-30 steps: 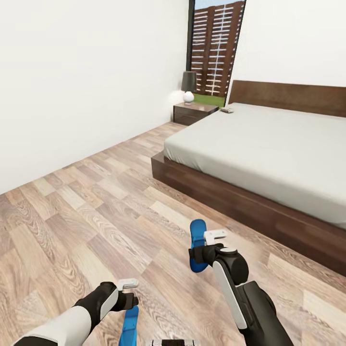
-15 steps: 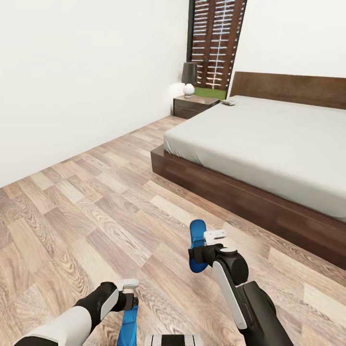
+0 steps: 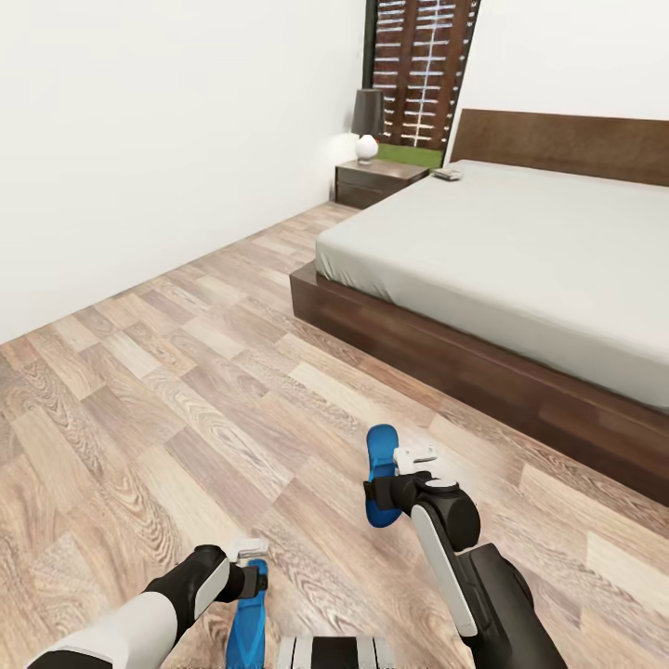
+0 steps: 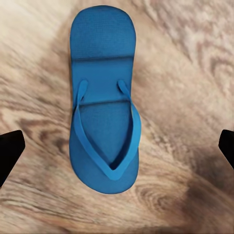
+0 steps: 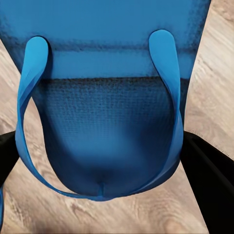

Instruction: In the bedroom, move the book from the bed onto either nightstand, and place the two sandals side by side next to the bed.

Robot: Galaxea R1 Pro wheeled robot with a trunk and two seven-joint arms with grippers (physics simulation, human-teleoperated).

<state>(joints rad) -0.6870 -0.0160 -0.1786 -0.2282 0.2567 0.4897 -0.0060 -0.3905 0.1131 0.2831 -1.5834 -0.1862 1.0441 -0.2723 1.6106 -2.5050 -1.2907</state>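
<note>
head view, my right claw: right gripper (image 3: 379, 491) clamped on a flat bright blue flip-flop sandal (image 3: 379, 474), held above the light wood-plank floor (image 3: 167, 372), heel end pointing ahead of the claw.
head view, my left claw: left gripper (image 3: 258, 574) low over the floor, second bright blue flip-flop (image 3: 248, 618) lying on the planks just under and behind its tips; can't tell here if it grips or not.
head view, bed: large low platform bed with pale grey-white mattress and dark brown base (image 3: 520, 269), ahead and to the right of my right claw, well apart from it.
head view, book: small thin paperback (image 3: 447, 174) on the far corner of the mattress near the headboard, far ahead of both claws; cover too small to read.
head view, nightstand: low dark-brown wooden cabinet (image 3: 379, 181) just beside the bed head, small lamp with dark shade and white round base (image 3: 367, 125) on top.
left wrist view: second flip-flop (image 4: 103, 97) flat on the floor, straps up, in front of the claw between the two dark fingertips (image 4: 9, 153), which are wide apart and not touching it.
right wrist view: held sandal (image 5: 105, 97) very close, straps facing camera, dark fingers (image 5: 207, 183) pressed at both its edges, floor behind.
</note>
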